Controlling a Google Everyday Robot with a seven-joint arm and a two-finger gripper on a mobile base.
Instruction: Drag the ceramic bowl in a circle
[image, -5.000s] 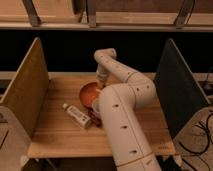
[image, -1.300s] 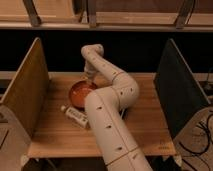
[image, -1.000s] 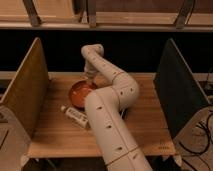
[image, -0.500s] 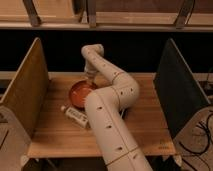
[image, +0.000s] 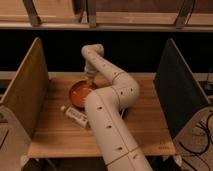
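Note:
The ceramic bowl (image: 80, 93) is a round, shallow, glossy orange-red bowl on the wooden table (image: 140, 120), left of centre. My white arm reaches from the front over the table and bends back to the far side. My gripper (image: 90, 81) hangs at the bowl's far right rim, its tip down at the rim. The arm's thick lower link covers the bowl's right edge.
A clear plastic bottle (image: 75, 116) with a white label lies on the table in front of the bowl, beside the arm. A tan side panel (image: 22, 90) stands at the left and a dark panel (image: 177, 90) at the right. A dark shelf gap runs behind the table.
Since five seconds ago the bowl and gripper have moved left and toward the back. Over the last second my gripper has been opening.

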